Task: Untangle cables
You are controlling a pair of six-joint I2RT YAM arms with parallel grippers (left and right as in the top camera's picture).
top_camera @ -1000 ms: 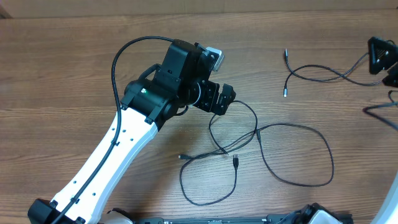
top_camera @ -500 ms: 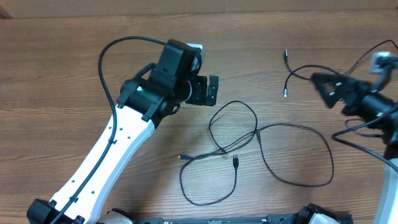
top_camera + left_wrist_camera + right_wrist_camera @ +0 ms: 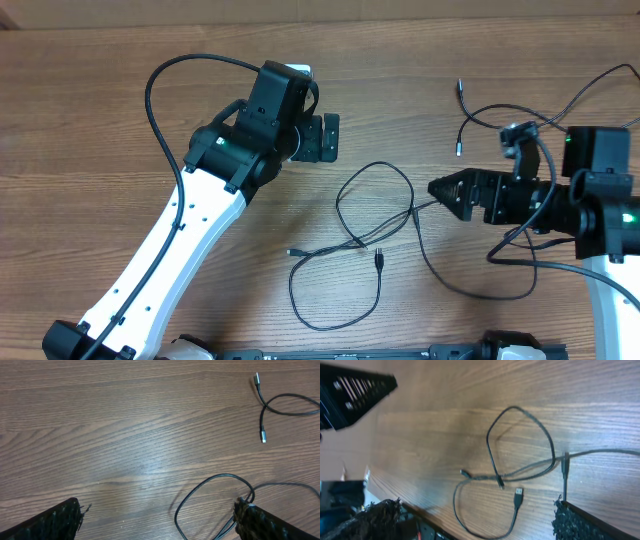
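Jaws spread wide on both arms, pinching nothing. Left gripper [image 3: 325,138] over the far half of the wooden tabletop [image 3: 100,120], just left of the middle, aimed right, apart from every cord. Right gripper [image 3: 445,190] at the right, aimed left, just beside the main tangle and above a strand running off to the right; no contact with that strand.

Cables [image 3: 362,243] loose on the tabletop in two groups. Main group in the middle: a rounded loop [image 3: 376,164] on the far side, crossing itself at a small junction, then a second loop [image 3: 330,327] sagging toward the near edge. Two plug ends close to that junction, one [image 3: 380,260] just near of it, the other [image 3: 292,252] off to the left. Wider loop [image 3: 455,288] sweeping right and near from the same tangle, partly hidden beneath the right arm.

Second group at the far right: a short cord [image 3: 468,118] crossed over itself, both small plug ends free and silvery at the tips, well apart from the main tangle, its tail trailing right behind the right arm.

From the left wrist, bare wood ahead between the fingers, rounded loop close to the right-hand finger. From the right wrist, the rounded loop, the junction and one plug laid out ahead on the wood.
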